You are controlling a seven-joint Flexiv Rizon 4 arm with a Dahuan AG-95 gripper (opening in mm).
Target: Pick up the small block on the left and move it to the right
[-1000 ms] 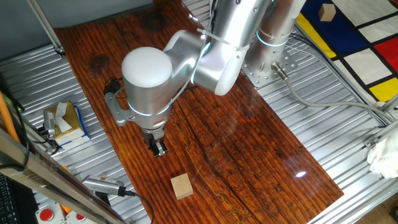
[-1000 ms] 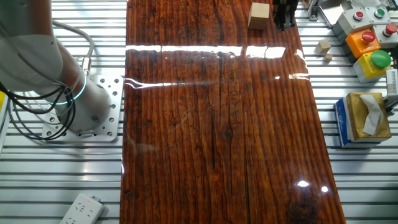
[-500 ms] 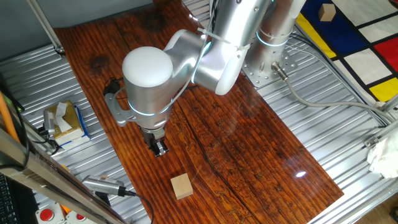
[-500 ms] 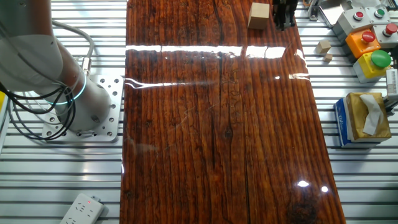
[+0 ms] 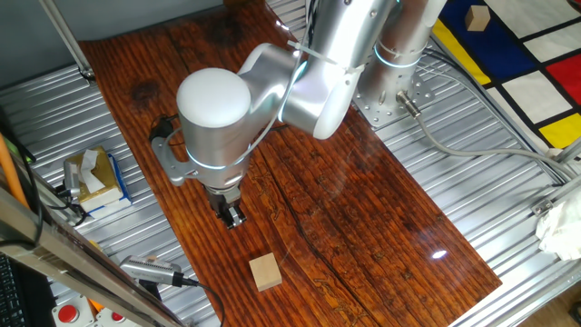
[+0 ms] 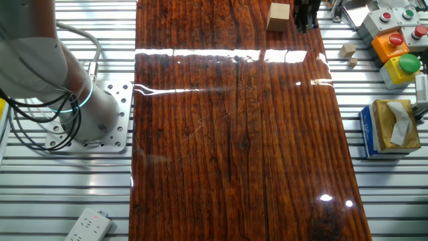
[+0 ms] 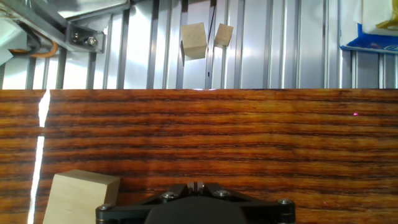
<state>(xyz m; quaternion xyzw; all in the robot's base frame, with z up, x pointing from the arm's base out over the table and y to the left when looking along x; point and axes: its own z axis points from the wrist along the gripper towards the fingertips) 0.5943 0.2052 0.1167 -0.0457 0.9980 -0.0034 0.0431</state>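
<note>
While the arm point(image 5: 300, 82) hangs over the wooden board point(image 5: 345, 191), the gripper point(image 5: 233, 217) sits low above the wood with its fingers pressed together, nothing between them; the hand view shows the fingertips point(image 7: 196, 185) meeting at the bottom edge. The block point(image 5: 265, 272) lies flat on the board, near the gripper but apart from it. In the other fixed view the block point(image 6: 278, 17) sits just beside the dark gripper point(image 6: 307, 15). Hand view: block point(image 7: 78, 196) at lower left, untouched. Two more wooden cubes point(image 7: 194, 41) lie on the slatted metal beyond the board. A tissue box point(image 5: 93, 178) stands off the board.
</note>
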